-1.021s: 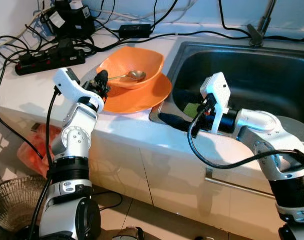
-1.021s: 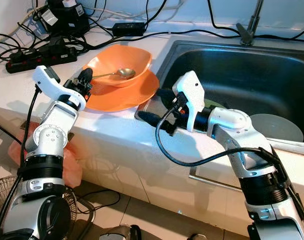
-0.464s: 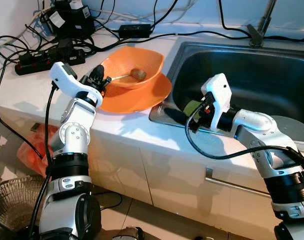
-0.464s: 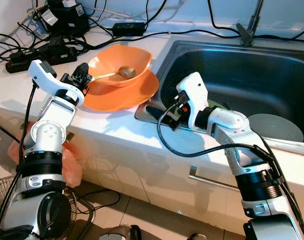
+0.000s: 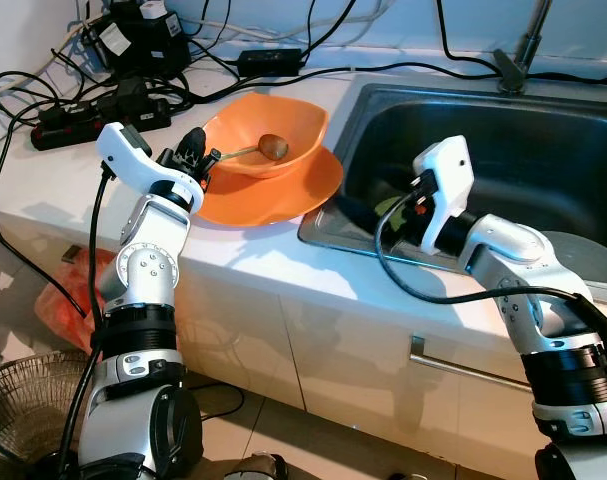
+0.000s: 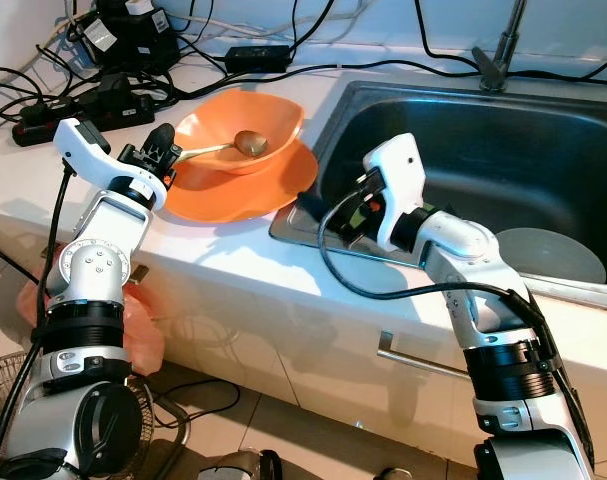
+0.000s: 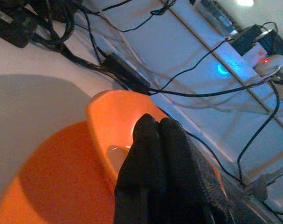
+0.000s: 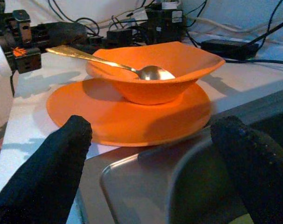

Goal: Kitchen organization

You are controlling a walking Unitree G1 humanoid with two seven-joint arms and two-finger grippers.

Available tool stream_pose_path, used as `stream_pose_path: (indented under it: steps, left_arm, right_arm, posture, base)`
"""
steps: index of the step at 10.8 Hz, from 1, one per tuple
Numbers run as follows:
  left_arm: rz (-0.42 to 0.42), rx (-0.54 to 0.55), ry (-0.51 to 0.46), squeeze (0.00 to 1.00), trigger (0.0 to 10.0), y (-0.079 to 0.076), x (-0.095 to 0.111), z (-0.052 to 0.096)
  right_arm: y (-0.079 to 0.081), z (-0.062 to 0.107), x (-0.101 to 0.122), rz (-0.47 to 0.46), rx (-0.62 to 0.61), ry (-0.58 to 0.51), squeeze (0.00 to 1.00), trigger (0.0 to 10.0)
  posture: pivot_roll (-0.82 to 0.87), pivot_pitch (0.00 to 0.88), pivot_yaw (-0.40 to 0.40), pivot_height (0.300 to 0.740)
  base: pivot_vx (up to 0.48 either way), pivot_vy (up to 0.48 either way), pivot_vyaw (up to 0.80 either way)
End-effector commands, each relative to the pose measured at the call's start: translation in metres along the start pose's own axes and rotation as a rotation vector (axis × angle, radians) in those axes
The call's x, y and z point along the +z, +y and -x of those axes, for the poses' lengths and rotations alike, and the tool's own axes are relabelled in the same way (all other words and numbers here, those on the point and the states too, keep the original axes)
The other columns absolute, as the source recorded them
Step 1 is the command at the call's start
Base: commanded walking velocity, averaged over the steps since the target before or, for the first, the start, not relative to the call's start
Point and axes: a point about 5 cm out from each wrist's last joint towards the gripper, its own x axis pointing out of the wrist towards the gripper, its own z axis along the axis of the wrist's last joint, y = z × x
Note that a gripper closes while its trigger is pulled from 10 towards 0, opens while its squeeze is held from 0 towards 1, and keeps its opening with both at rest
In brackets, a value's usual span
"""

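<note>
We judge little done: spoon (image 5: pixel 266 149) sits in bowl (image 5: pixel 283 120) on plate (image 5: pixel 283 195); left gripper (image 5: pixel 195 160) clenched empty, right gripper (image 6: pixel 328 208) spread.

Orange bowl (image 5: pixel 266 128), orange plate (image 5: pixel 283 190), golden spoon (image 8: pixel 118 66), grey steel sink (image 5: pixel 543 150)

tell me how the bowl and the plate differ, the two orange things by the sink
The bowl is deep with raised, squarish walls; the plate is flat and round. The bowl sits on top of the plate, while the plate rests on the white counter. The bowl holds a metal spoon whose handle sticks out over its rim; the plate carries the bowl. The plate spreads wider than the bowl. Both are the same plain orange.
</note>
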Motion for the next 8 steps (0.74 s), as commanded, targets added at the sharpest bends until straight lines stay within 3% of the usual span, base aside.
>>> stream_pose_path:
  steps: [1,2,6,8]
  left_arm:
    - [-0.012,-0.070,-0.048,0.00,0.0,-0.016,0.015,-0.003]
    - [-0.067,-0.115,-0.049,0.00,0.0,-0.023,0.015,-0.001]
    - [-0.097,-0.183,-0.085,0.00,0.0,-0.037,0.020,0.002]
    - [-0.005,-0.310,-0.099,0.00,0.0,-0.057,0.019,0.005]
  right_arm:
    - [0.002,-0.001,0.005,-0.021,-0.003,-0.026,0.00,10.0]
    - [0.003,-0.003,0.006,-0.048,-0.028,-0.051,0.00,10.0]
    - [0.003,-0.004,0.007,-0.121,-0.092,-0.087,0.00,10.0]
    - [0.004,-0.009,0.007,-0.222,-0.148,-0.130,0.00,10.0]
  posture:
    - [0.05,0.084,0.119,0.740]
    - [0.05,0.080,0.112,0.740]
    - [0.05,0.072,0.091,0.740]
    - [0.04,0.070,0.080,0.740]
  base:
    - [0.000,0.000,0.00]
    - [0.000,0.000,0.00]
    - [0.000,0.000,0.00]
    - [0.000,0.000,0.00]
